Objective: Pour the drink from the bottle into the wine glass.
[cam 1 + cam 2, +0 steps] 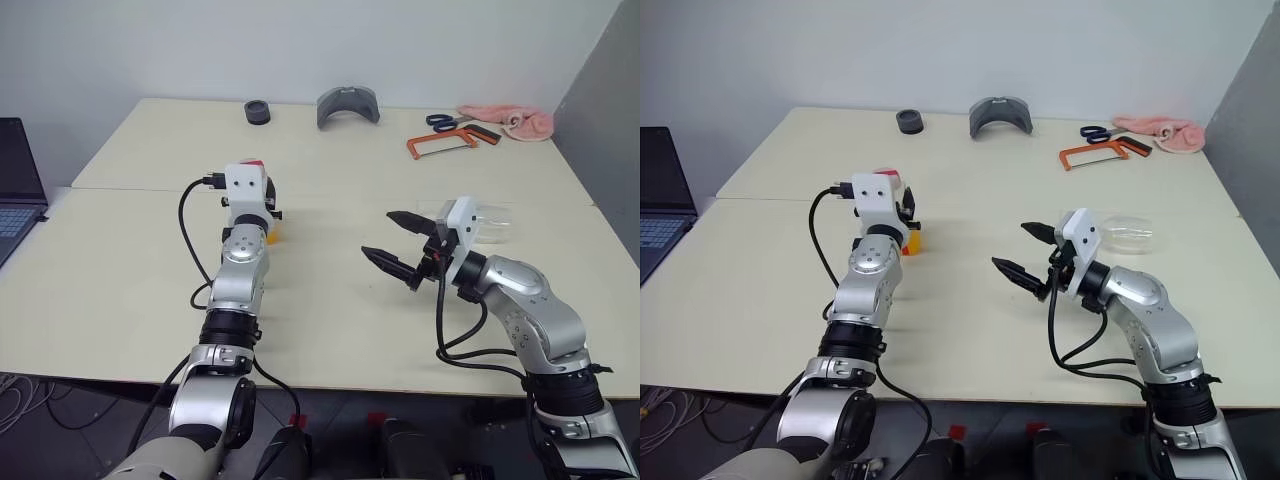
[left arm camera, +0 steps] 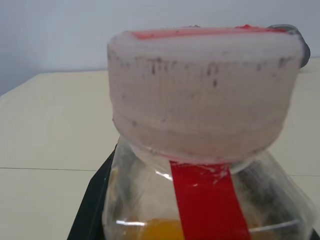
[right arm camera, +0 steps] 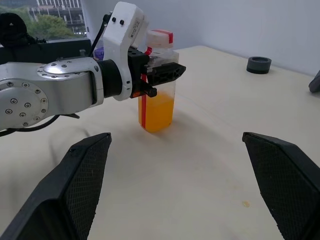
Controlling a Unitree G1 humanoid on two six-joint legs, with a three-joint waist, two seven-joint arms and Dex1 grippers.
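Observation:
A small clear bottle (image 3: 157, 100) with a red label strip and a red-and-white cap (image 2: 200, 85) stands on the cream table (image 1: 330, 320), left of centre. Orange drink (image 3: 156, 112) fills its lower half. My left gripper (image 3: 167, 75) is shut on the bottle's upper body, its black fingers (image 3: 165, 71) clamped just below the cap. My right gripper (image 1: 378, 234) hovers open to the right of the bottle, pointing towards it, with nothing between its fingers. The clear wine glass (image 1: 1132, 234) sits on the table just behind my right wrist, partly hidden by it.
At the table's far edge are a black ring (image 1: 258, 111), a grey curved piece (image 1: 347, 105), blue-handled scissors (image 1: 445, 121), an orange saw frame (image 1: 440, 145) and a pink cloth (image 1: 515, 120). A laptop (image 1: 15, 180) sits at the far left.

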